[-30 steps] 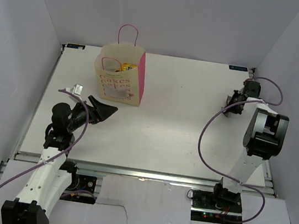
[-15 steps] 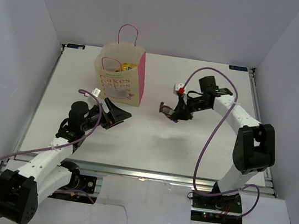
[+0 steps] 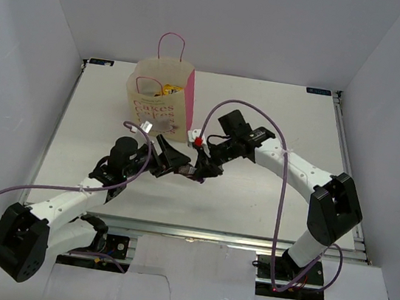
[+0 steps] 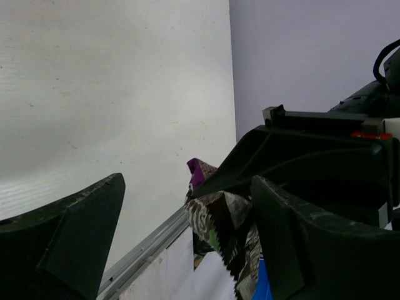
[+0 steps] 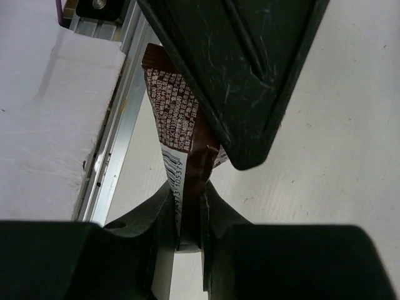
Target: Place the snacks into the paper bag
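Right wrist: likely candy packet (image 5: 177,115), edgewise in pincer (image 5: 187,206)

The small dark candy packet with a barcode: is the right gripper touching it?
Touching. The right wrist view shows the small dark candy packet pinched between the two black fingers of the right gripper, with no gap on either side.

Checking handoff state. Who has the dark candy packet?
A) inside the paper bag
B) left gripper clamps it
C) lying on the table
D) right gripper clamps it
D: the right gripper is pinched shut on the dark candy packet; the left gripper stands open.
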You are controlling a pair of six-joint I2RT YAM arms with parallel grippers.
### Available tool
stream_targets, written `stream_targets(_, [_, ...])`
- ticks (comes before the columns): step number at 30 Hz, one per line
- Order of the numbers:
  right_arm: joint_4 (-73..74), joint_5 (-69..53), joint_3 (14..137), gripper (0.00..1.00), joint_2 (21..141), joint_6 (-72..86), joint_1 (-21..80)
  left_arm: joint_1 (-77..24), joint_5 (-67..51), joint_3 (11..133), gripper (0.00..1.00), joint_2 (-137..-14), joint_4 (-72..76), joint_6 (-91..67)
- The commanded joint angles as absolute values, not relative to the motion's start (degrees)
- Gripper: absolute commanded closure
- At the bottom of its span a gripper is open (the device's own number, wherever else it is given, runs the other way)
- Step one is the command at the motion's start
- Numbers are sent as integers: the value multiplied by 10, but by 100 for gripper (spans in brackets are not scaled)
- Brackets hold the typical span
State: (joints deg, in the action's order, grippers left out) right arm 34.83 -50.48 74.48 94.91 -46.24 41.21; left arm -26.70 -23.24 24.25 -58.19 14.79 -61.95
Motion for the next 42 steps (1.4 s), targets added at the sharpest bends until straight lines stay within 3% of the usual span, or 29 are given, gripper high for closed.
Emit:
stream_targets(1, [294, -490, 763, 92, 927, -418, 425, -275, -218, 263, 13, -577, 159, -620])
stream_targets(8, [244, -408, 758, 91, 932, -367, 426, -275, -234, 266, 44, -581, 163, -621])
stream_targets(11, [234, -383, 759, 89, 940, -343, 426, -275, -238, 270, 62, -580, 163, -621])
stream_targets(17, [245, -384, 761, 71, 938, -345, 426, -275, -220, 269, 89, -554, 162, -614])
stream_targets(20, [257, -391, 759, 57, 926, -359, 426, -274, -205, 280, 98, -539, 145, -599])
stream_targets(26, [271, -406, 742, 32, 889, -383, 423, -273, -173, 343, 100, -526, 73, -541])
stream_targets(32, [294, -460, 762, 27, 838, -391, 369, -265, -144, 475, 100, -552, 8, -459])
stream_targets(42, [306, -497, 778, 25, 779, -371, 244, -217, -99, 759, 100, -729, -63, -333])
